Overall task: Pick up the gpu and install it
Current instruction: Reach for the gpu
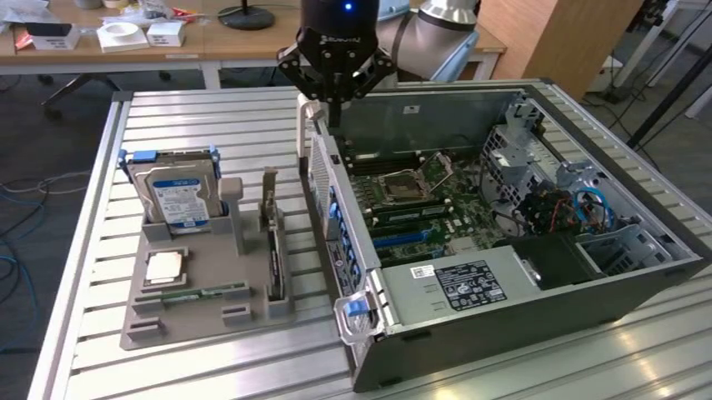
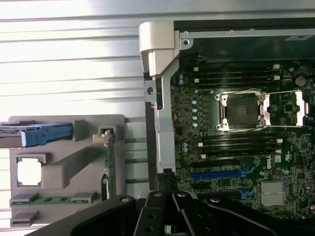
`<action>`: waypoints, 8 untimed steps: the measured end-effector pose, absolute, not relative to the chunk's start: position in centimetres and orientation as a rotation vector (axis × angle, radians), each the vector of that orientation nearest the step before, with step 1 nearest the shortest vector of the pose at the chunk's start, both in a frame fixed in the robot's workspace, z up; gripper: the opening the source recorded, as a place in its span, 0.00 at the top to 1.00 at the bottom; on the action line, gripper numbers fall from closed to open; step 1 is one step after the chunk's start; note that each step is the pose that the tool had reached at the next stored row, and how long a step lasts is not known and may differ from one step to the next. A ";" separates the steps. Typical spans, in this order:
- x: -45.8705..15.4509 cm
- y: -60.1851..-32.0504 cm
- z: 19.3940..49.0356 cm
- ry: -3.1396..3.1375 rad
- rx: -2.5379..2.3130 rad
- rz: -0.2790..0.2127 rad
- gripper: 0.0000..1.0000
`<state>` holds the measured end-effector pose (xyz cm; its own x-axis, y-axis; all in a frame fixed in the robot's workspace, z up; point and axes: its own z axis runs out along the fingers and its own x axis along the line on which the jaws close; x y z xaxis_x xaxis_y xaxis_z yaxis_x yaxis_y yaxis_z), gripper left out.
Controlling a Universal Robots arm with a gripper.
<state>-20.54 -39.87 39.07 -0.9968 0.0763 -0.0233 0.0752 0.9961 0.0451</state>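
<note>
The gpu (image 1: 273, 243) is a thin dark card with a metal end bracket. It stands on edge in a slot on the exterior view's right side of the grey holder (image 1: 145, 321). In the wrist view the gpu (image 2: 110, 164) appears edge-on beside the case wall. My gripper (image 1: 332, 115) hangs shut and empty above the rear corner of the open computer case (image 1: 534, 308), well behind the gpu and apart from it. From the wrist camera, the gripper (image 2: 166, 183) sits over the case's edge, next to the motherboard's blue slot (image 2: 221, 173).
The holder also carries an upright silver hard drive (image 1: 172, 196) with a blue label, a processor chip (image 1: 165, 267) and a green memory stick (image 1: 195, 293). The motherboard (image 1: 418, 208) lies exposed in the case. Everything rests on a slatted metal table (image 1: 112, 142); desks stand behind.
</note>
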 end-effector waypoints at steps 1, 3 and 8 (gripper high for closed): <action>-20.8 -39.9 39.1 3.114 0.118 0.069 0.90; -21.4 -39.9 39.0 3.114 0.118 0.069 0.90; -22.9 -39.9 39.0 3.114 0.118 0.069 0.90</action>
<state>-22.90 -39.86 38.95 -0.9968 0.0763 -0.0233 0.0752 0.9962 0.0450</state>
